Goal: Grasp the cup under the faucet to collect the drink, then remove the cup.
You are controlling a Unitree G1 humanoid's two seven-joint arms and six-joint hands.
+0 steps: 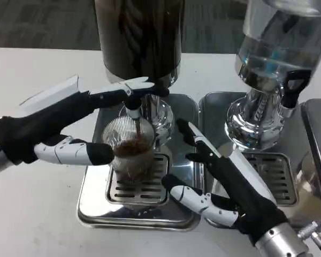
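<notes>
Clear ribbed cup (131,152) on the drip tray (96,206) grate under the dark dispenser's faucet (132,107), brown drink streaming in, left hand (80,126) open at the faucet, right hand (219,179) open, fingers spread, empty, just beside the tray's right edge

Two drink dispensers: dark one (139,37) at left, clear one (281,48) at right
Two faucets: one (132,104) under dark dispenser, one (292,88) under clear dispenser
Two metal drip trays: left tray (93,206), right tray (214,104); edge of third tray (315,115) at far right
Two slotted grates: one (150,187) in left tray, one (278,179) in right tray
One clear ribbed cup (131,147), brown drink inside
Two hands: left hand (69,128), right hand (224,182)
One white counter (32,214)
</notes>
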